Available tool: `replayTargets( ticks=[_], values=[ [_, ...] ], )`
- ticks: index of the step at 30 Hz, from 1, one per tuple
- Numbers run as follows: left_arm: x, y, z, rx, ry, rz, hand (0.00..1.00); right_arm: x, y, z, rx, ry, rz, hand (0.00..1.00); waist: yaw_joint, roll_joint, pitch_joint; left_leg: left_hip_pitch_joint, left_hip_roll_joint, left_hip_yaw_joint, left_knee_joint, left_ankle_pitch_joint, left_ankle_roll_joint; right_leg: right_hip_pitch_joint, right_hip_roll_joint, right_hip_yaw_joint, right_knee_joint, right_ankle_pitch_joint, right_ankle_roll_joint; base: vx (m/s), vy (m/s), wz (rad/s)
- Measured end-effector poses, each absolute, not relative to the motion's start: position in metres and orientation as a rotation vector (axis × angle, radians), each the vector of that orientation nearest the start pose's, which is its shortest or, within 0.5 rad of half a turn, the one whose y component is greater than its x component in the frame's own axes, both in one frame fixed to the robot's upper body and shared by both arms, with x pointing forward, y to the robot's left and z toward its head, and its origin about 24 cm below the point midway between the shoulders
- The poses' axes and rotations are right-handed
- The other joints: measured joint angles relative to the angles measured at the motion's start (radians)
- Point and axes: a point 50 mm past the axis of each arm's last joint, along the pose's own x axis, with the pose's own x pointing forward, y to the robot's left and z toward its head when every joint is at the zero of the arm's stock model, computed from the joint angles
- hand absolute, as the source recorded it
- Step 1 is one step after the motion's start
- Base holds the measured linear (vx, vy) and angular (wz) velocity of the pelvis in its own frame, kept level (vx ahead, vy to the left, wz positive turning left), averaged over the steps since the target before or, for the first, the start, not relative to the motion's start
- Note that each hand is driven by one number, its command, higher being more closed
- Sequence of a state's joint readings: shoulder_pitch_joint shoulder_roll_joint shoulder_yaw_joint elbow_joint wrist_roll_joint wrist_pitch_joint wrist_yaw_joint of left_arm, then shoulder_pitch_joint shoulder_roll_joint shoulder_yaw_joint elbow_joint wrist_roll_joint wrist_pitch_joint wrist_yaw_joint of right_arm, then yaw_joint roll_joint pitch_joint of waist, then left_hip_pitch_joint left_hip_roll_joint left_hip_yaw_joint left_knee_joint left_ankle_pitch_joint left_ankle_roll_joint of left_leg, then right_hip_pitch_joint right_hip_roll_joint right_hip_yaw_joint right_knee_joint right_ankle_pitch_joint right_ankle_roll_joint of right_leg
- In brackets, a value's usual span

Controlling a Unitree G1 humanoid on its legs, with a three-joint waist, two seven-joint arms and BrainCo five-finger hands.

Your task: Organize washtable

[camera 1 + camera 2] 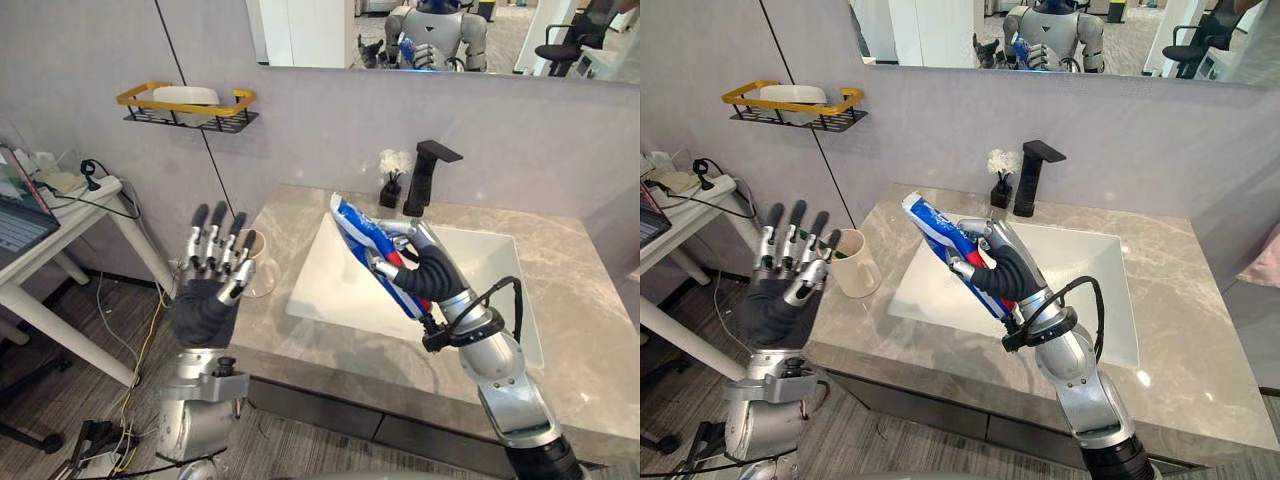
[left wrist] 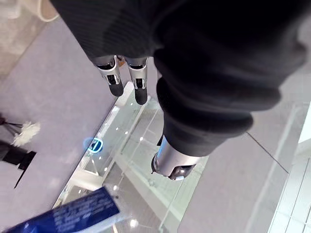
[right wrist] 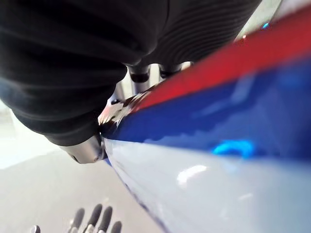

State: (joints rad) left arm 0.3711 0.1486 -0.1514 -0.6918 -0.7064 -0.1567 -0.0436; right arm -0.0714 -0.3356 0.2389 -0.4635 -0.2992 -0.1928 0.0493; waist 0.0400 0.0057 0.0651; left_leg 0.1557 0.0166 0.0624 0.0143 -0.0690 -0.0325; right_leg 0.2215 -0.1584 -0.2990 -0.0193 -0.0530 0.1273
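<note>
Holding a blue, white and red toothpaste tube (image 1: 928, 226) up in the air over the sink (image 1: 1080, 265), the right hand (image 1: 1002, 265) has its fingers and thumb wrapped tight round the tube's lower half. So the tube is clear of the desk (image 1: 940, 350) and tilted, upper end leaning toward the desk's left side. The left hand (image 1: 780, 295) is raised just off the left edge of the desk, fingers straight and spread, holding nothing. It's just beside the cream mug (image 1: 858, 268) that stands near that left edge. Something green pokes out of the mug, can't tell what it is tbh

Progress-wise I'd call it somewhere in the middle. The tube is picked up but not put anywhere yet. The mug looks like the obvious home for it, so my guess is that dropping it in there is the main bit left.

The back edge of the desk already looks tidy enough: a black tap (image 1: 1032, 175) with a little vase of white flowers (image 1: 1000, 165) just beside it. There's also a wall rack (image 1: 790, 108) with something white in it above the left side. The tube looks like the one loose thing, so once it lands this is probably close to done
</note>
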Motion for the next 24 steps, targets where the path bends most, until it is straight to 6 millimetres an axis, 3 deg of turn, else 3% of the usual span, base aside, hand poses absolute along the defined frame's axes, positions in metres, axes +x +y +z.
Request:
replayTargets(
  ticks=[6, 17, 23, 24],
  values=[
    [0.176, 0.138, 0.128, -0.594, -0.354, -0.328, 0.00, 0.222, -0.103, 0.171, -0.579, -0.768, 0.446, 1.00, 0.000, 0.000, 0.000, 0.012, 0.000, 0.006, -0.012, 0.006, 0.001, 0.002, 0.000, 0.005, 0.004, 0.000, 0.000, -0.02, -0.001, -0.02],
    [0.188, 0.118, 0.145, -0.549, -0.392, -0.511, 0.00, 0.219, -0.085, 0.166, -0.674, -0.784, 0.655, 1.00, -0.001, -0.002, 0.001, 0.030, -0.001, 0.006, -0.050, 0.029, 0.001, -0.001, 0.000, 0.004, 0.009, 0.000, 0.000, -0.02, -0.001, 0.00],
    [0.193, 0.118, 0.147, -0.519, -0.388, -0.520, 0.00, 0.222, -0.084, 0.164, -0.701, -0.791, 0.683, 1.00, -0.002, -0.003, 0.001, 0.031, -0.001, 0.008, -0.051, 0.029, 0.001, -0.001, 0.000, 0.003, 0.010, 0.000, 0.000, -0.01, 0.000, 0.00],
    [0.193, 0.118, 0.146, -0.515, -0.385, -0.523, 1.00, 0.223, -0.084, 0.162, -0.709, -0.787, 0.692, 1.00, -0.003, -0.003, 0.001, 0.031, -0.001, 0.008, -0.051, 0.029, 0.001, -0.001, 0.000, 0.002, 0.009, 0.000, 0.000, 0.00, 0.000, 0.00]
  ],
)
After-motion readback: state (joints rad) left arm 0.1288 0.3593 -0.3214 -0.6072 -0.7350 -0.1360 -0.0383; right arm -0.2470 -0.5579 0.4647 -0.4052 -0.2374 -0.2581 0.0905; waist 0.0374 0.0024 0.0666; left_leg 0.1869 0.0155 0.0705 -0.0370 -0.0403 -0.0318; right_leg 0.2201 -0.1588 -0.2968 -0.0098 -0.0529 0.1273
